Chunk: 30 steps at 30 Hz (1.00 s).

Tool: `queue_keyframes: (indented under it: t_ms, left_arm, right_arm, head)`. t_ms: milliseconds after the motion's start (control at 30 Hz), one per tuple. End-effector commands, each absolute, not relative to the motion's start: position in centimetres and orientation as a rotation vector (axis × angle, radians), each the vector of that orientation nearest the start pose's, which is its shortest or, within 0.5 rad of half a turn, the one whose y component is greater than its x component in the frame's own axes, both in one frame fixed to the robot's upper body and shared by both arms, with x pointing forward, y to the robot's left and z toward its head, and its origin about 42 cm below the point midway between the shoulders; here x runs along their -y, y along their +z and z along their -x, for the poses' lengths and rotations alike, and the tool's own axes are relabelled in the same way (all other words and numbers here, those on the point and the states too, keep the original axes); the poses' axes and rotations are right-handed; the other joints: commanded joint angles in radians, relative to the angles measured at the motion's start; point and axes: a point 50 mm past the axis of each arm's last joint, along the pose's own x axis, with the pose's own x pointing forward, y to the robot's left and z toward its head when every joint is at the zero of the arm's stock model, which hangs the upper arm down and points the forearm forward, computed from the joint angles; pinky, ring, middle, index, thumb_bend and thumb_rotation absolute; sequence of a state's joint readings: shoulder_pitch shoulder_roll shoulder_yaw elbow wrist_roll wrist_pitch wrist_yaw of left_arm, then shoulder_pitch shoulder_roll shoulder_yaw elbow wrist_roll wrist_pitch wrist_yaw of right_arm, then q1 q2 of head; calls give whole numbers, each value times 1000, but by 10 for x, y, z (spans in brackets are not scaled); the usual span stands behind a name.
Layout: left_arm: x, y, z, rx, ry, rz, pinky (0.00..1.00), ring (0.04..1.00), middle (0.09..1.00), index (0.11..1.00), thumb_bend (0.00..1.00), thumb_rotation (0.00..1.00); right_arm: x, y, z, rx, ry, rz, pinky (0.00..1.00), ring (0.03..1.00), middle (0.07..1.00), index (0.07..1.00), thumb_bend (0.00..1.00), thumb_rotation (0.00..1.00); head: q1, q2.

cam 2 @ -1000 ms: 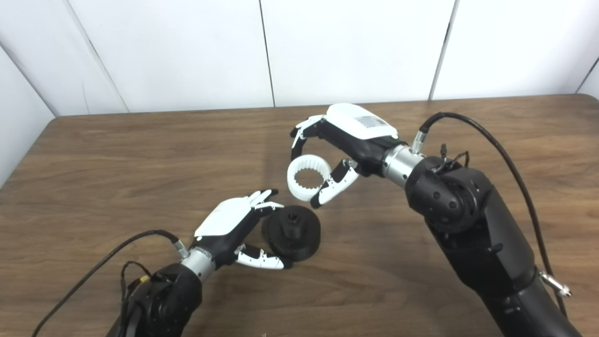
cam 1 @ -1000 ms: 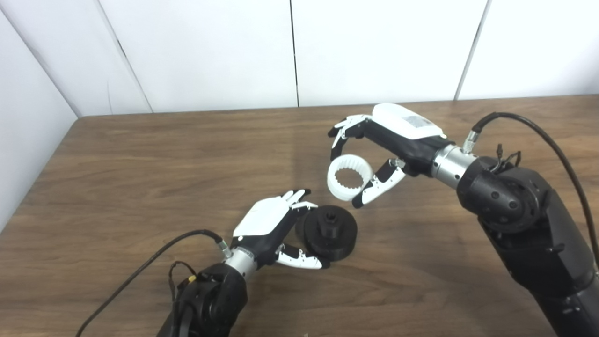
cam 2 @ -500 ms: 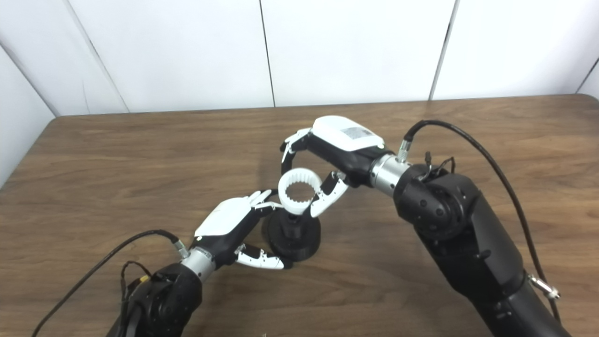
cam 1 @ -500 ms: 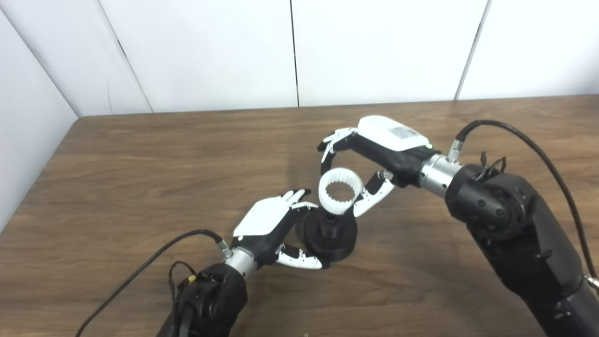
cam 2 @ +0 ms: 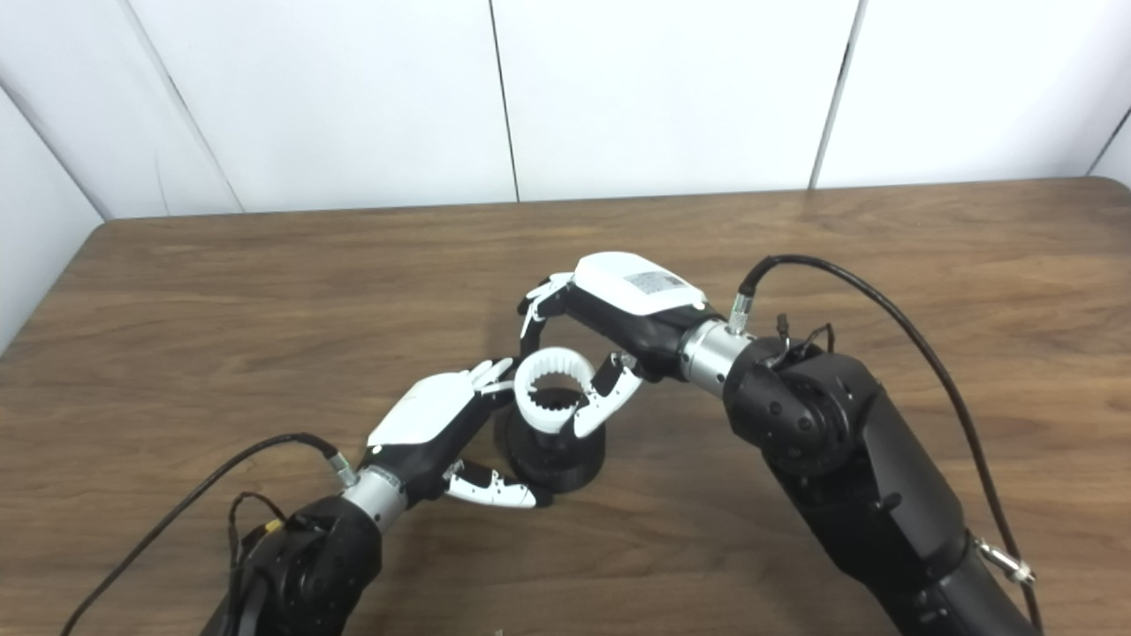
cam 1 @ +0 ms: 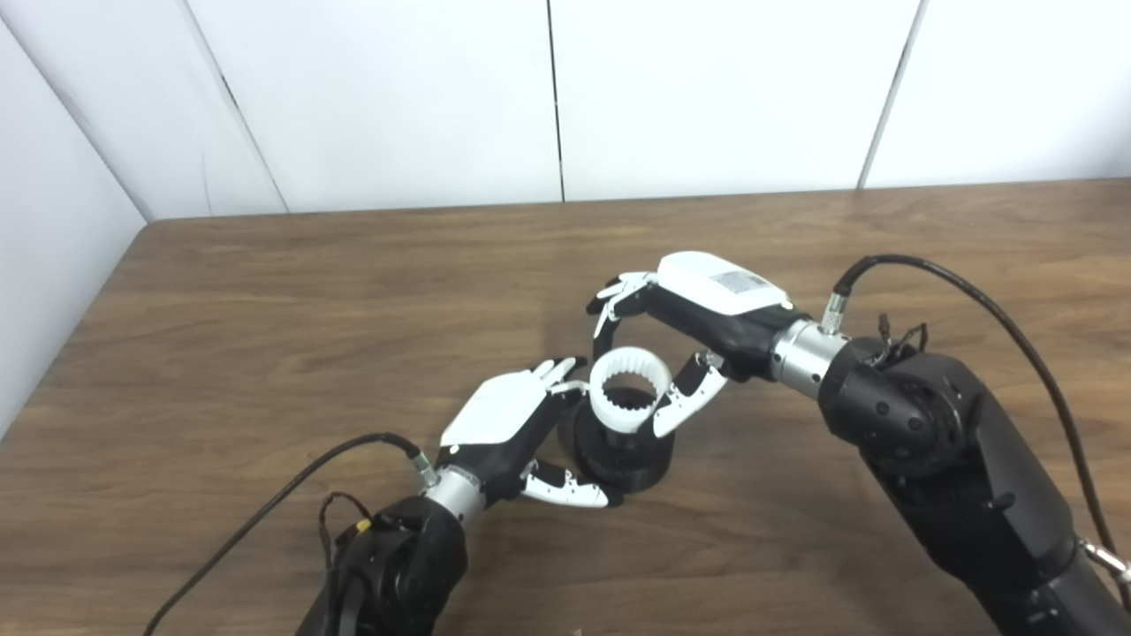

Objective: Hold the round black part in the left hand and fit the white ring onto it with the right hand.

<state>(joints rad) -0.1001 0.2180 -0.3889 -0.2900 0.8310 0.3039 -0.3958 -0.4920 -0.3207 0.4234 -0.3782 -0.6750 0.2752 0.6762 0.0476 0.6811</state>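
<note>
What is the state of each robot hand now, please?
Left robot hand: open around the black part, which rests on the table.
Right robot hand: shut on the white ring.

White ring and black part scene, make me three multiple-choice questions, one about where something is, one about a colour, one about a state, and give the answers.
1. Where is the white ring?
A. Lying flat on the table's far left corner
B. Directly over the round black part
C. Hanging on the cable

2. What colour is the table?
A. Brown wood
B. Glossy green
C. Bare steel

3. What is the right hand doing?
A. Resting open and empty
B. Gripping the cable
C. Pinching the white ring

Answers: 1 B, the ring overlaps the black part's top in both views. 2 A, wood grain shows across the surface. 3 C, its fingers and thumb close on the ring's opposite sides, while the left hand cups the black part.
</note>
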Motion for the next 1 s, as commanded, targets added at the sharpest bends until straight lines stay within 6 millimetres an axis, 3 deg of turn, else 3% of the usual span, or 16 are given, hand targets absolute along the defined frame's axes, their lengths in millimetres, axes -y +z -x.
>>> queue_keyframes:
  t_ms: [0,967]
  left_arm:
    - [-166,157,-285,1,-482,-1040,946,1000,993,777,770,381]
    - [-163,163,-283,10,-468,-1029,938,1000,991,781,774,381]
  right_arm:
    - [135,293,-344,431,694,1162,796,914,838,492,524,154]
    - [134,274,-348,383,729,1158,802,921,842,492,524,154]
  head:
    - [-1,0]
    - [21,3]
